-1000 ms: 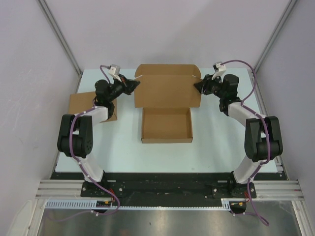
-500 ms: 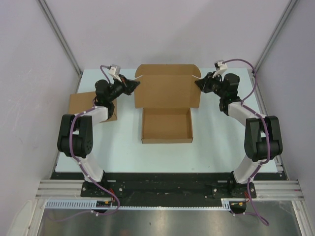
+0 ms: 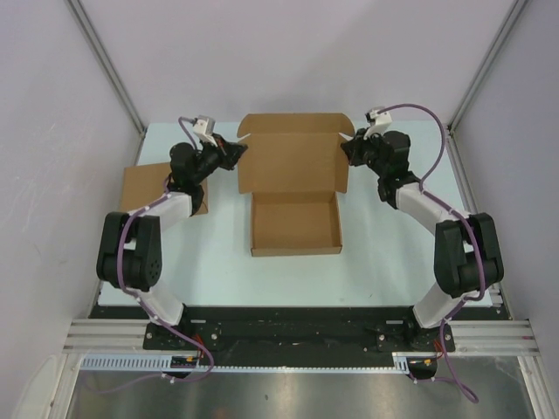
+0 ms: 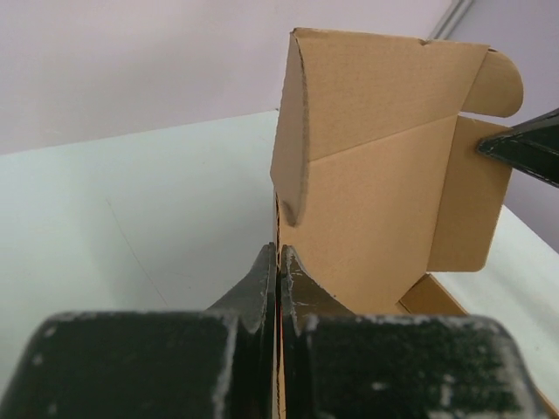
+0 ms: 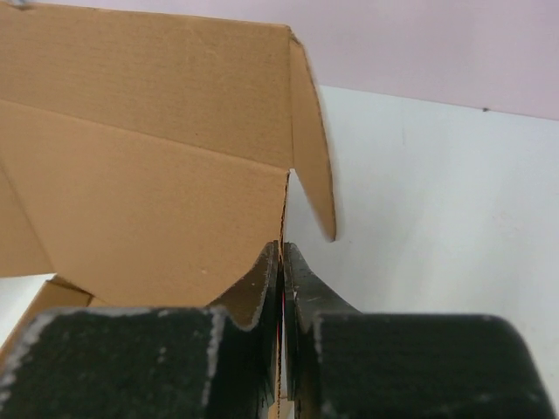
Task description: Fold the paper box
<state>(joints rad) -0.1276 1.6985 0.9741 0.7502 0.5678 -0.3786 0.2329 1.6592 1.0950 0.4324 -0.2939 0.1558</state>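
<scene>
The paper box (image 3: 295, 223) sits mid-table as a shallow brown tray with its lid (image 3: 295, 161) standing up behind it. On the lid's left edge, my left gripper (image 3: 238, 151) is shut, the cardboard running between its fingertips (image 4: 278, 262). Facing it from the other side, my right gripper (image 3: 347, 148) is shut on the lid's right edge (image 5: 281, 257). The lid's top strip (image 4: 384, 78) leans forward, and a rounded side flap (image 5: 314, 148) sticks out just past my right fingers. In the left wrist view the right gripper's tip (image 4: 524, 150) shows at the far edge of the lid.
A second plain brown cardboard box (image 3: 142, 186) lies at the table's left edge, partly under my left arm. The pale table (image 3: 393, 253) ends at a grey wall behind and slanted frame posts (image 3: 105, 65) at both back corners.
My right gripper has moved left onto the lid's right edge and closed on it. The left gripper has kept its hold.
</scene>
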